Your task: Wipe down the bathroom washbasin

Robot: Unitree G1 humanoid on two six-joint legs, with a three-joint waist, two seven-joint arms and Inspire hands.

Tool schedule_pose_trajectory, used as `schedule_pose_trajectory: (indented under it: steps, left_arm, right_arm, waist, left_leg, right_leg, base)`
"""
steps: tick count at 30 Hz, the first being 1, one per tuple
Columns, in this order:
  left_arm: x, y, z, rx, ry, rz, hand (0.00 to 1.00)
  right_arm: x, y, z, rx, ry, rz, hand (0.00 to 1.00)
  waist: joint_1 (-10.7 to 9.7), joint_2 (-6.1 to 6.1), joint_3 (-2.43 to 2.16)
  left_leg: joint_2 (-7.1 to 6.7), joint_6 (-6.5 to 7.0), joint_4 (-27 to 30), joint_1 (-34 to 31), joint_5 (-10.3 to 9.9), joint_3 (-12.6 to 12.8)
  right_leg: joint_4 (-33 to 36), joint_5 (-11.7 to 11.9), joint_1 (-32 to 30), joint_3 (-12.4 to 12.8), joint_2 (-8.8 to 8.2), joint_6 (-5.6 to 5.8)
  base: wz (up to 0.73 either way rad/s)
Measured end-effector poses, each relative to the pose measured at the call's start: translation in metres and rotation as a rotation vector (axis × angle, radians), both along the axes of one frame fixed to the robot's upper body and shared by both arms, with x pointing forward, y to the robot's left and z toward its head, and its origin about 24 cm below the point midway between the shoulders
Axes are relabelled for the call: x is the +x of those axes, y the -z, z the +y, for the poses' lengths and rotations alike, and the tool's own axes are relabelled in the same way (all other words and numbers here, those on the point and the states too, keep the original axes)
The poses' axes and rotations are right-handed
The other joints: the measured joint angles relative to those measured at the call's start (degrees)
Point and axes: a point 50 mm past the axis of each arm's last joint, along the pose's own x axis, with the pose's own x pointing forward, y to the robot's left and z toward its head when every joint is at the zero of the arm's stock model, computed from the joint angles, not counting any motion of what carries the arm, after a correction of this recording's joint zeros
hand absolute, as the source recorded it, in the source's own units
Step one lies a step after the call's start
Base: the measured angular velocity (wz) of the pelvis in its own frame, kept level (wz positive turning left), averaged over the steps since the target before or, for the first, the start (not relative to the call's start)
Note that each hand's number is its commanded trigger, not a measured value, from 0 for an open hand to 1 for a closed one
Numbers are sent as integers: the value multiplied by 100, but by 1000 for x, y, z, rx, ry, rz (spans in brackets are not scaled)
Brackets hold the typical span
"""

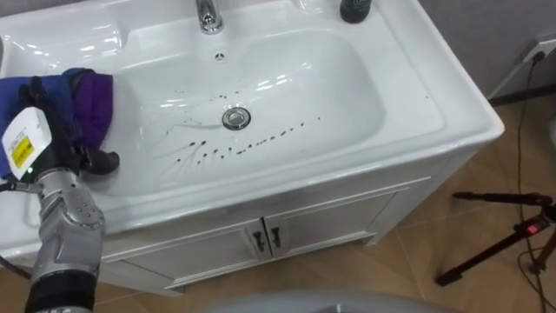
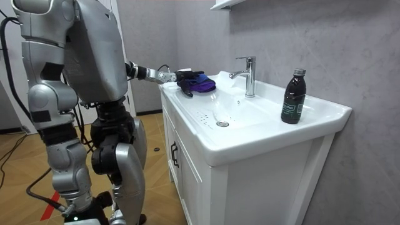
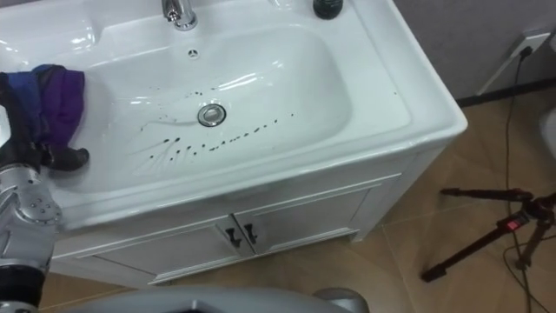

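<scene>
- The robot stands close against the front of a white vanity, torso upright. Its left arm reaches forward to the basin's left rim.
- The right hand (image 2: 79, 209) hangs low at the robot's side, at the bottom edge of the room view. I cannot tell whether it is closed.
- Below and to the right of the left hand, the cabinet doors (image 1: 261, 235) are shut, with two small dark handles side by side.
- The left hand (image 1: 61, 130) rests on the rim of the basin (image 1: 408, 130) at its left side, open over a blue and purple cloth (image 1: 95, 100). The dark thumb pokes out towards the bowl.
- The cloth is bunched under and just beyond the hand. It lies on the rim at the bowl's left edge, with its purple part nearest the bowl.
- To the right of the hand, a trail of dark specks (image 1: 252, 143) lies scattered across the bowl floor, apart from the cloth.
- The round metal drain (image 1: 234, 117) sits just beyond the specks, right of the hand, in the middle of the bowl.
- Farther back and right of the hand, a small overflow hole (image 1: 220, 56) shows in the rear wall of the bowl, with the chrome faucet (image 1: 207, 16) upright behind it.
- A dark bottle (image 2: 294, 97) stands upright on the rear right corner of the basin top, well apart from the hand.
- Far right of the hand, on the wooden floor, stands a black tripod (image 1: 504, 243).
</scene>
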Motion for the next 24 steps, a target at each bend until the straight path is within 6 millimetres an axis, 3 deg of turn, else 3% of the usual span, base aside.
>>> schedule_pose_trajectory:
  steps: [11,24]
  left_arm:
    - [-2,1,2,11,-27,3,0]
    - [-3,3,3,-27,-48,11,0]
  right_arm:
    - [-4,0,0,-11,-7,39,0]
    - [5,-1,-2,-24,-14,21,0]
  waist:
    - [-7,20,-1]
    - [-16,115,-7]
  left_leg:
    - [3,0,-2,6,0,2]
    - [3,-1,0,-9,0,2]
  right_leg:
    - [47,2,-14,11,4,-3]
    - [34,1,-16,-1,3,-3]
  base:
    - [0]
    - [0]
